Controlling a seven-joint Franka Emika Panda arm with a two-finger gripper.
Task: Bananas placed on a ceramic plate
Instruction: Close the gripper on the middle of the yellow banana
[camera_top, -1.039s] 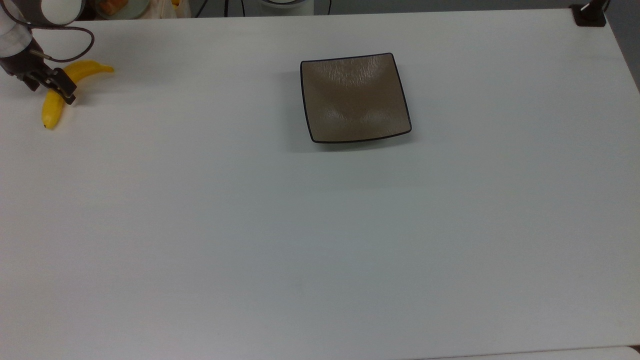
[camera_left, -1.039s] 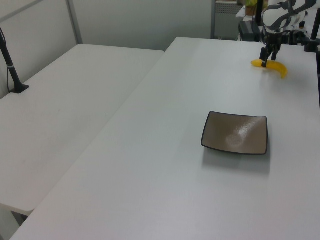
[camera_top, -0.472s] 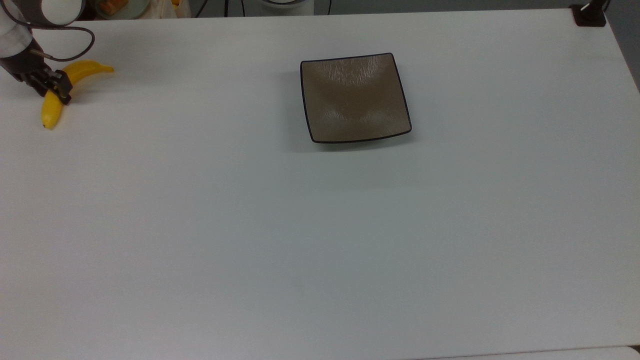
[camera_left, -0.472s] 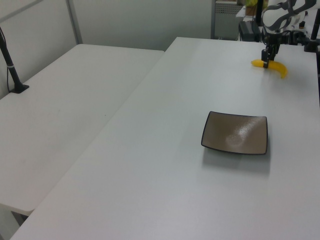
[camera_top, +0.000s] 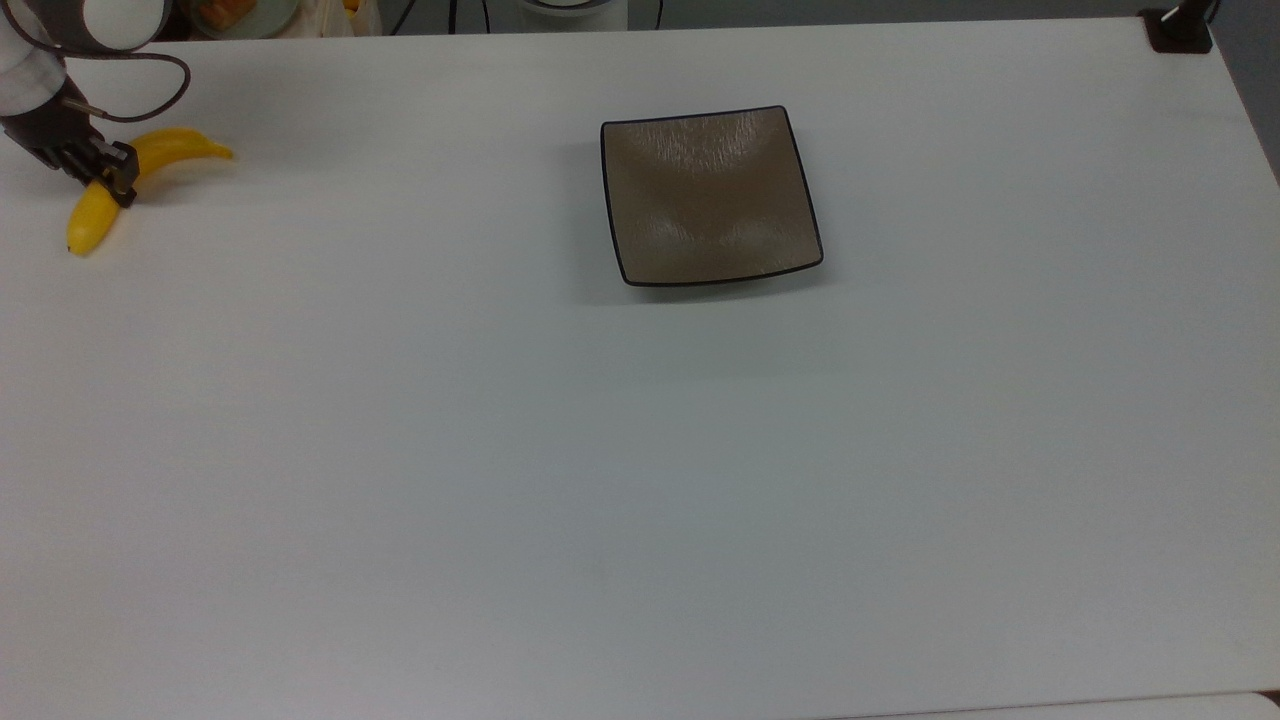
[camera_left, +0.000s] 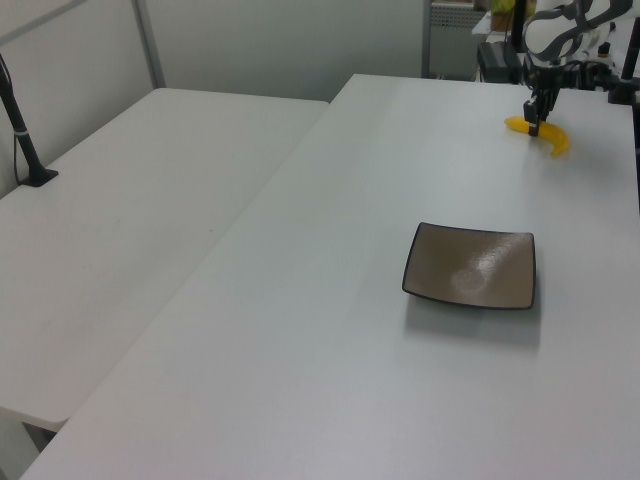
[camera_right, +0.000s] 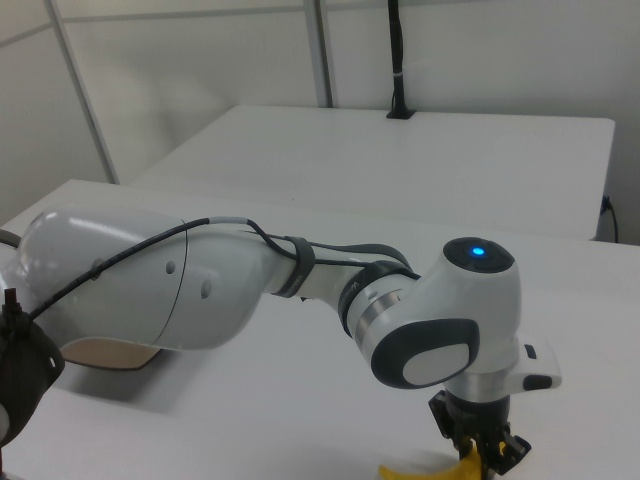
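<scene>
A bright yellow curved banana (camera_top: 88, 220) lies near the far left edge of the white table (camera_top: 640, 450) in the top view. My gripper (camera_top: 110, 172) comes down on the banana's middle and is shut on it, a dark finger on each side. In the left view the banana (camera_left: 555, 142) and gripper (camera_left: 535, 122) are at the far right end of the table. In the right view the gripper (camera_right: 485, 455) points down over the banana (camera_right: 405, 470). The square brownish ceramic plate (camera_top: 710, 195) sits bare, far to the top view's right of the banana, also seen as plate (camera_left: 470, 265).
A black clamp post (camera_top: 1180, 28) stands at the table's far right corner in the top view. A second white table (camera_left: 130, 220) with a black pole (camera_left: 22, 135) adjoins on the left view's left. A cable (camera_top: 160, 95) loops from the arm.
The fingers have closed in on the banana. The banana has shifted and turned slightly: its blunt end moved toward the top view's left, its stem end a little lower.
</scene>
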